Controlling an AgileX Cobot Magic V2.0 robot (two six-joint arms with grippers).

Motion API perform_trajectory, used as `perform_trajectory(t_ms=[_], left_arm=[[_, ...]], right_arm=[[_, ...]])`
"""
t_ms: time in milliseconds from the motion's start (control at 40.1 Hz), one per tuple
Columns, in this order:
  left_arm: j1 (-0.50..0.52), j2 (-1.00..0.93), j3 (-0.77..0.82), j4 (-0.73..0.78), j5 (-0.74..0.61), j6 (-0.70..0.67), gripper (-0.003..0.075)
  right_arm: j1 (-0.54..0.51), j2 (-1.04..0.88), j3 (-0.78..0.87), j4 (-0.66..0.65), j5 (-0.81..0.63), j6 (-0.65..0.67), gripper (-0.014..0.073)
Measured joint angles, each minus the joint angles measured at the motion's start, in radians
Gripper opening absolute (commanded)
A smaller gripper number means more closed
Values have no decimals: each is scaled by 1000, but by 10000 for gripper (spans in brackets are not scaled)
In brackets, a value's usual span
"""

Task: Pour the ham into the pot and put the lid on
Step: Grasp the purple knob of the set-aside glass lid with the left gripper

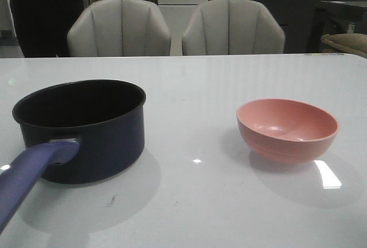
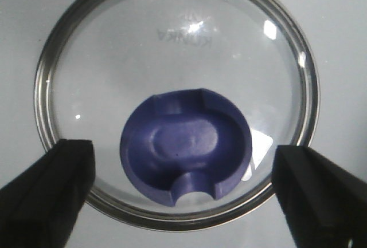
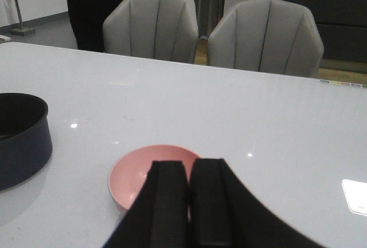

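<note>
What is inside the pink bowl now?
The pink bowl shows only bare pink inner wall in the front view; no ham is visible. Its near rim hides the lowest part, and the right gripper covers part.

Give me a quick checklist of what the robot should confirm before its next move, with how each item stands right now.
1. Pot upright with its mouth uncovered: ok.
2. Bowl upright on the table, apart from the pot: ok.
3. Ham in the bowl: cannot tell; the visible inside looks bare.
4. Left gripper open, fingers on either side of the lid knob, not touching: ok.
5. Right gripper ready to take the bowl: not ok; its fingers are shut together.
6. Lid lying flat, knob up: ok.
</note>
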Motion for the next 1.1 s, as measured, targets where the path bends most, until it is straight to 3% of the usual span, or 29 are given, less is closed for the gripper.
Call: perform_trajectory(t_ms=[349, 473, 648, 722, 1096], left_arm=[[0, 70, -5, -13, -26, 18, 650], [0, 88, -5, -14, -32, 22, 554], [0, 99, -5, -14, -45, 23, 351], [0, 99, -5, -14, -47, 23, 311], [0, 99, -7, -14, -48, 24, 308]], right_arm=[[0, 0, 0, 0, 0, 0, 161], [0, 0, 0, 0, 0, 0, 161], [0, 0, 0, 0, 0, 0, 161], [0, 0, 0, 0, 0, 0, 161], [0, 0, 0, 0, 0, 0, 161]])
